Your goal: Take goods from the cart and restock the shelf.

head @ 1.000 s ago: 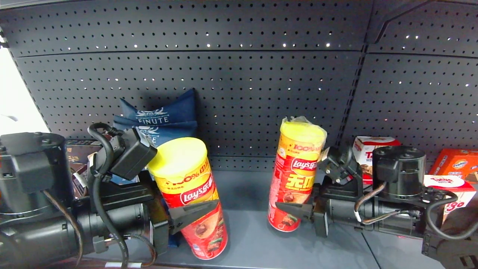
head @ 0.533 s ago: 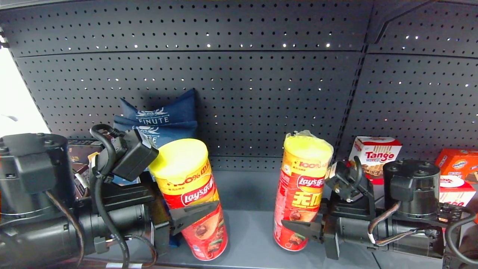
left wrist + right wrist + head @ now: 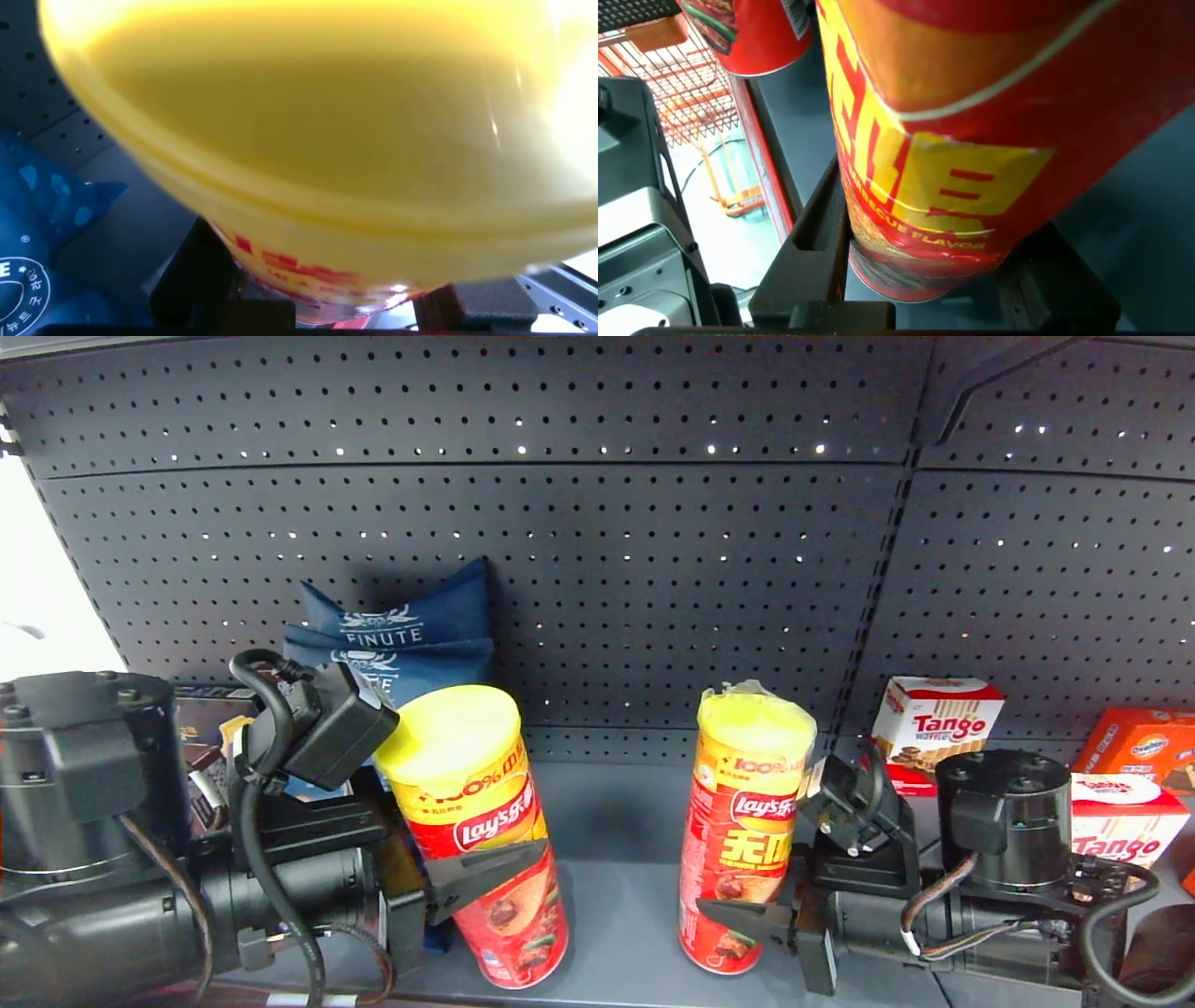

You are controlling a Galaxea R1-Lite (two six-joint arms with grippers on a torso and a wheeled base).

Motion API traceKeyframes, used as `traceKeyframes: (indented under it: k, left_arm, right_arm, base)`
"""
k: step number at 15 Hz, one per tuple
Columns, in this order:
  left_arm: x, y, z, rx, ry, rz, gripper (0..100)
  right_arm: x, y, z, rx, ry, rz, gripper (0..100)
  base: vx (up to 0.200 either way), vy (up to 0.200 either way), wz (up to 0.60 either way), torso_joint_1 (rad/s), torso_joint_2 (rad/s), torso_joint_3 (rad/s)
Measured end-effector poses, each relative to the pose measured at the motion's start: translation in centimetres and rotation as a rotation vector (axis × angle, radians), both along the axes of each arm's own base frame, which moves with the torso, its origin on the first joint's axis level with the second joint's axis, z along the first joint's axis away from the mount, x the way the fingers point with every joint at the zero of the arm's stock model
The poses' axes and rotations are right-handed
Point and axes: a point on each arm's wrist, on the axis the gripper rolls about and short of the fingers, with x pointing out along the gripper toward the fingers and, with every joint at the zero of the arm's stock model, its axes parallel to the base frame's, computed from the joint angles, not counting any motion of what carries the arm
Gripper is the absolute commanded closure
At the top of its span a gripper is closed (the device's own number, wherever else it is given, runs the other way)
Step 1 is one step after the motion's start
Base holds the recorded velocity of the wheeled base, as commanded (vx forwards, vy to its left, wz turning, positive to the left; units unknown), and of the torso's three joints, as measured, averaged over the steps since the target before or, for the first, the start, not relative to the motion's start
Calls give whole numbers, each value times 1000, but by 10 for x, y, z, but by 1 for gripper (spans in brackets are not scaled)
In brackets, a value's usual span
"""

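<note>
Head: L gripper clamps L can, tilted, at shelf front edge. R gripper clamps R can, mid-shelf, leaning too. 
L wrist: L can's yellow lid up close, blue bag beside. 
R wrist: fingers squeeze R can; cart below.

Red-yellow left can, yellow lid; right can same; bag navy; pegboard dark grey, dotted.
</note>
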Motion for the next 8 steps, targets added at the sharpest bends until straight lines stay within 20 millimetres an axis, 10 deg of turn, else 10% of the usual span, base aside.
traceKeyframes:
  k: [7,8]
  left_arm:
    - [0,0,-1,2,3,0,100]
    - [0,0,-2,4,5,0,100]
  right_arm:
    - [4,3,-7,-9,10,0,100]
    - [4,4,-8,-11,12,0,0]
  base:
    - [0,0,0,0,0,0]
    - [0,0,0,0,0,0]
